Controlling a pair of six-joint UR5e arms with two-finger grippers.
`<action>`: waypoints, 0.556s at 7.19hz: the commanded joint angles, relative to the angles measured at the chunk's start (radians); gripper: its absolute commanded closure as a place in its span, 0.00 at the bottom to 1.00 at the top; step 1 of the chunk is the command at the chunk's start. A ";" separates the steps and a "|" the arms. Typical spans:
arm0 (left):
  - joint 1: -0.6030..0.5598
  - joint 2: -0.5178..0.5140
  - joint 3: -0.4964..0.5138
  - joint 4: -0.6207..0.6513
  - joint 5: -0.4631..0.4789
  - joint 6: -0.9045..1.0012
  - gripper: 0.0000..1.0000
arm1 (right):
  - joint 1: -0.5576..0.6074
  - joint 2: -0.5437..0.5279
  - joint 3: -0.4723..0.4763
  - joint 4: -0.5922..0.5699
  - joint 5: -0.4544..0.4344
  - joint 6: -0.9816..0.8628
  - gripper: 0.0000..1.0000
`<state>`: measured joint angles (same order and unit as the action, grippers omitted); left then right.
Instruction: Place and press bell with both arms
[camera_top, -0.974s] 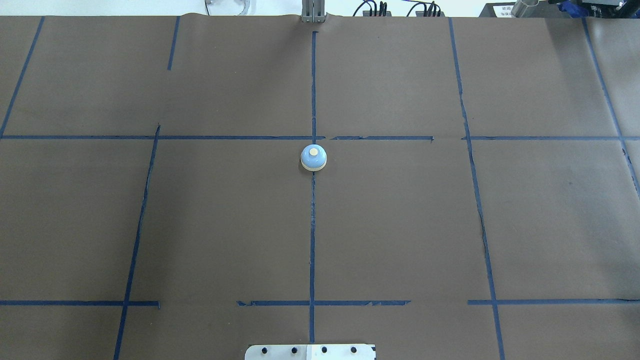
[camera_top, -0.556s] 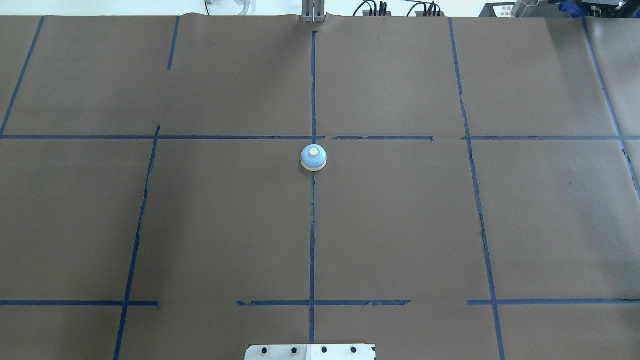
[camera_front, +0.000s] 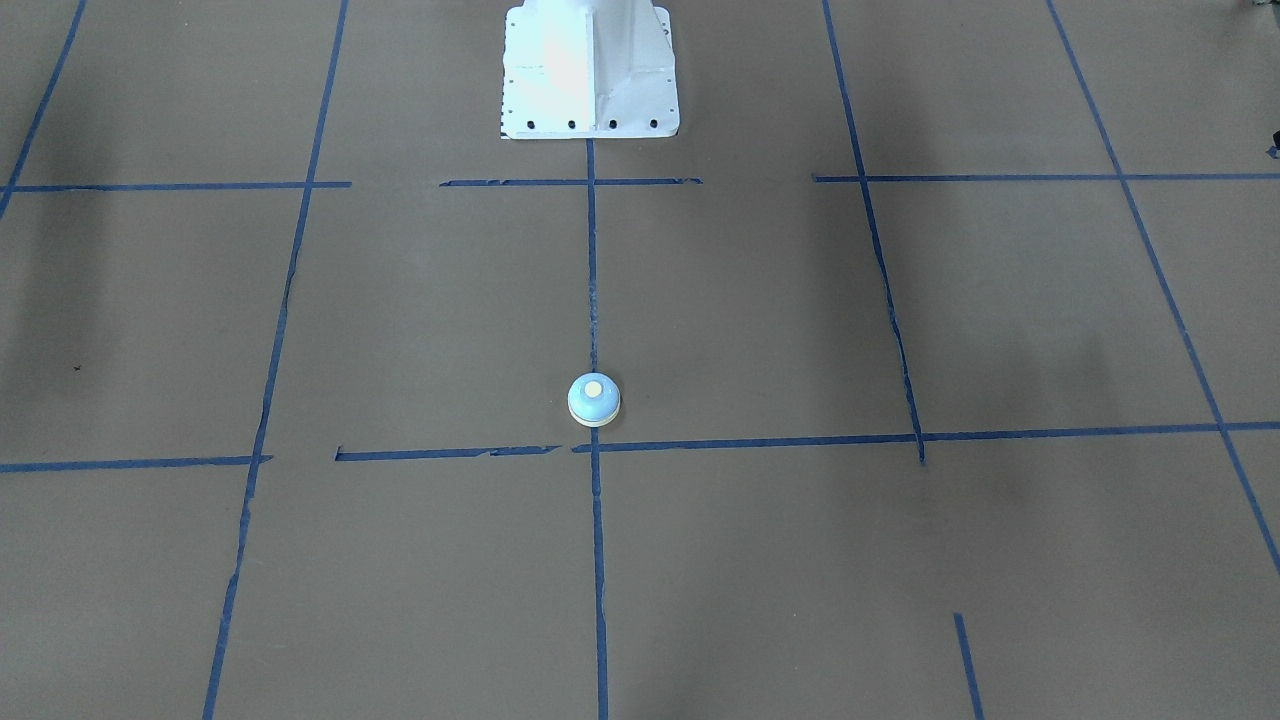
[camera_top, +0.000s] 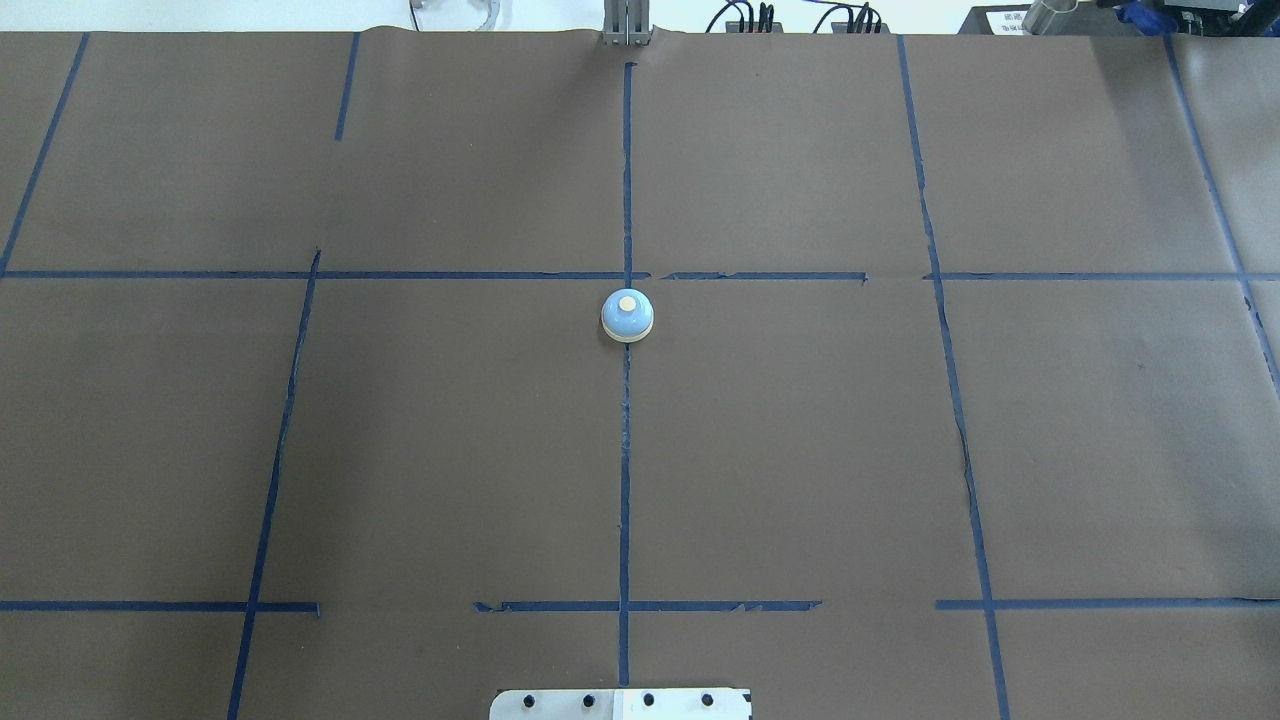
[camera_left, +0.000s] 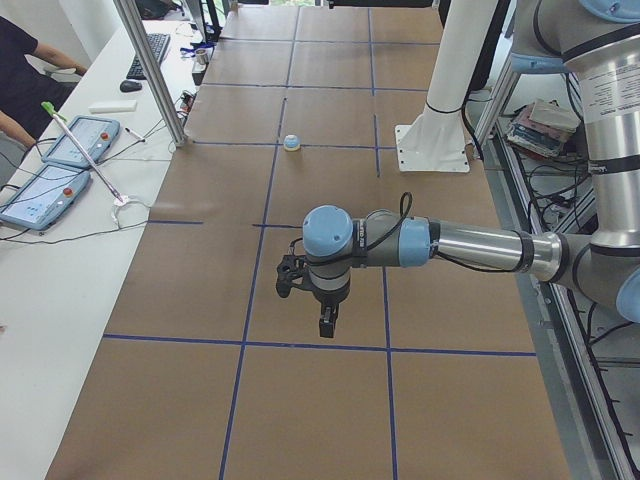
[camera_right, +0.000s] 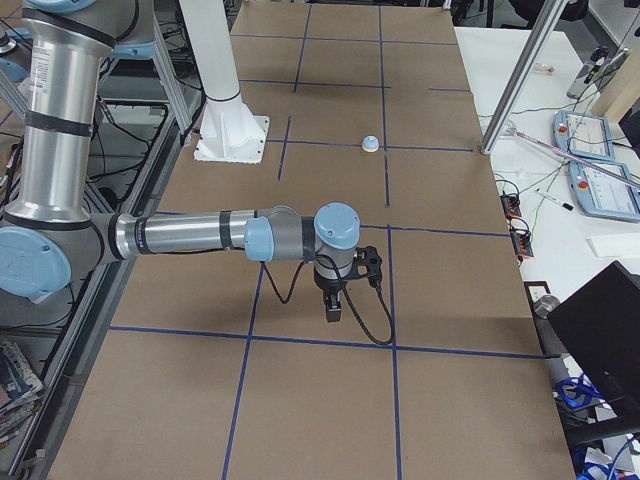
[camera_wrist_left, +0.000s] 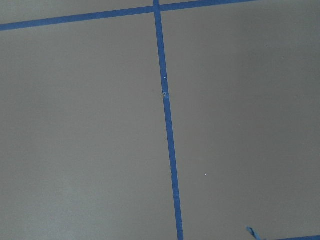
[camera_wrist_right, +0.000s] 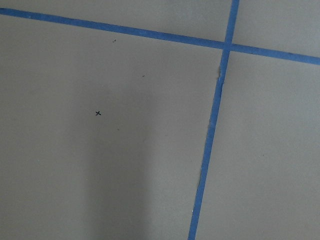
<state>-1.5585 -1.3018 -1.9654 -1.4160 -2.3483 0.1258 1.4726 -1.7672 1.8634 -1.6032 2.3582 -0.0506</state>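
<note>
bell (camera_top: 627, 316) upright on surface (camera_top: 800, 450), well apart from both pincers, inward toward mid-table from each | left pincer (camera_left: 322, 318), right pincer (camera_right: 335, 310): open or closed cannot be told (side views only) | neither arm clearly nearer

robotics laboratory. indicators: table (camera_top: 800, 450) covered in brown paper with a blue tape grid (camera_top: 625, 480); white pedestal (camera_front: 590, 70); left arm (camera_left: 470, 245) and right arm (camera_right: 190, 235); teach pendants (camera_left: 82, 140) and keyboard (camera_left: 147, 55) on a white side bench (camera_left: 60, 270); seated operator (camera_left: 20, 75).
</note>
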 joint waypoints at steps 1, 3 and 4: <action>0.000 -0.005 -0.003 0.000 0.001 0.000 0.00 | 0.000 0.000 0.000 0.000 0.001 0.000 0.00; 0.000 -0.008 -0.004 0.000 0.001 0.000 0.00 | 0.000 0.000 0.000 0.000 0.001 0.000 0.00; 0.000 -0.010 -0.003 0.000 0.001 0.000 0.00 | 0.000 0.000 0.000 0.000 0.001 0.000 0.00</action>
<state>-1.5585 -1.3095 -1.9687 -1.4159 -2.3471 0.1258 1.4726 -1.7671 1.8638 -1.6030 2.3592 -0.0506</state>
